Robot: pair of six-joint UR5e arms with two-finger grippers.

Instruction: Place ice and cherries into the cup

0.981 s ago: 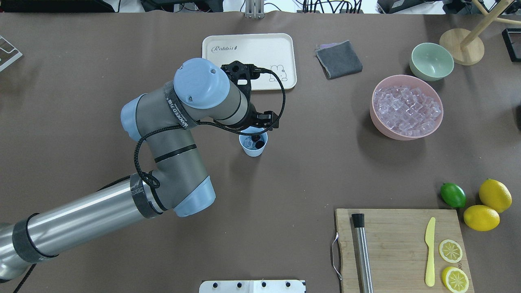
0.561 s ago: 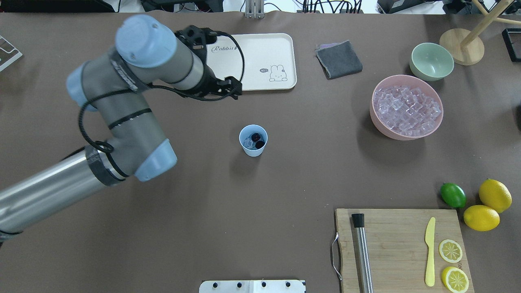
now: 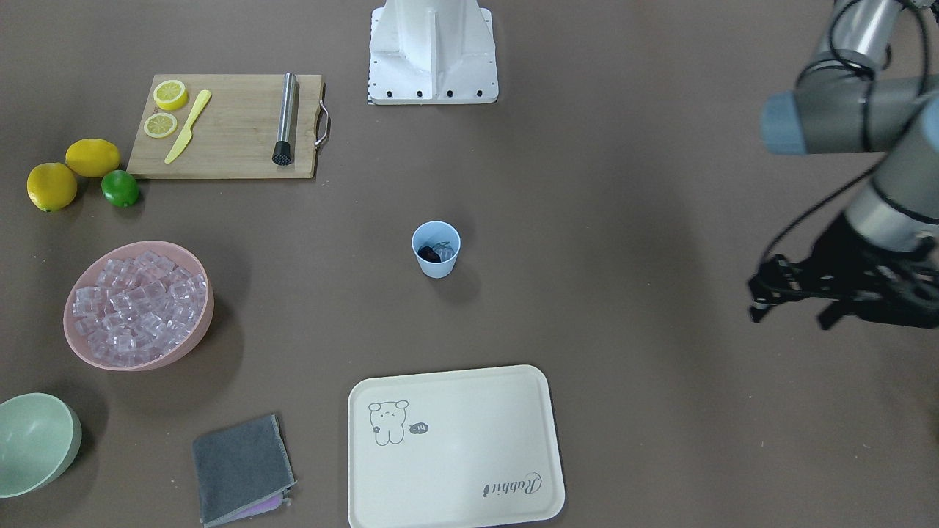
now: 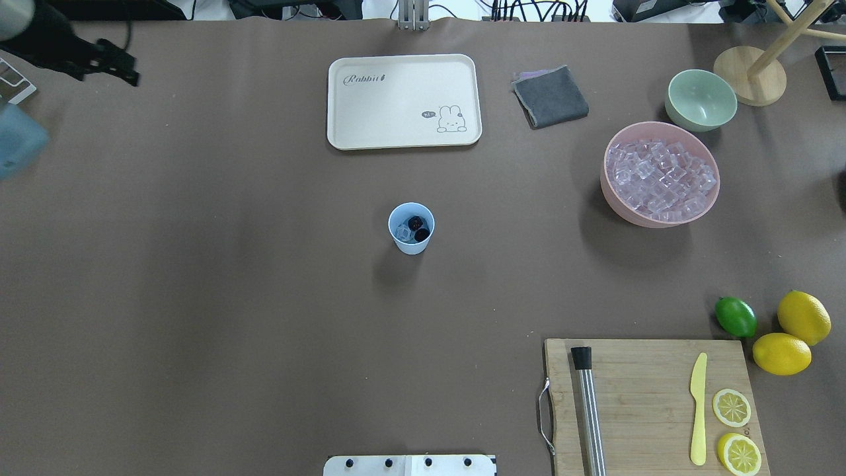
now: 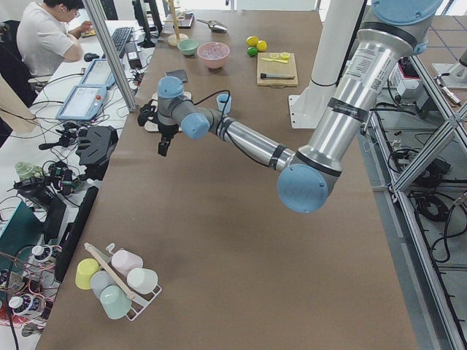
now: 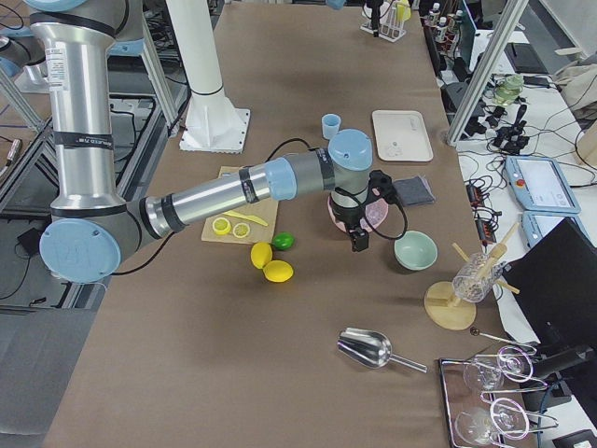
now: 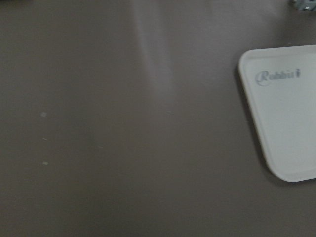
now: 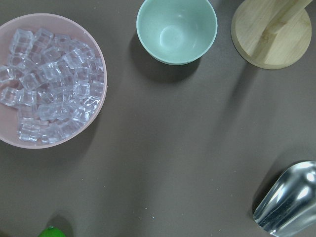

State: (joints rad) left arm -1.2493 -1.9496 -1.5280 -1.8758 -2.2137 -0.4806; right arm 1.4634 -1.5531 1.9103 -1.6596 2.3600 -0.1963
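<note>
The cup point(image 4: 411, 247) is standing upright at the table's middle, and the cherries point(image 4: 418, 228) are lying inside it beside a cube or two of ice point(image 4: 402, 232). Both ingredients are in, so we are judging the filling as done and the step in hand as parking the arms clear.

The left gripper point(image 3: 792, 315) is hanging well apart from the cup, out toward the table's edge, with the cream tray point(image 4: 403, 142) lying between them and off to one side. In the front-facing view its fingers are looking parted with nothing between them.

The right gripper point(image 6: 359, 238) is hovering far from the cup, with the pink bowl point(image 8: 98, 59) of spare ice and the green bowl point(image 8: 176, 30) below its wrist camera. Its jaws are parted.

To finish well, we are keeping both arms high and routing any move away from the cup, since it is light and would tip easily. If more ice is wanted, the right gripper is the nearer one.
</note>
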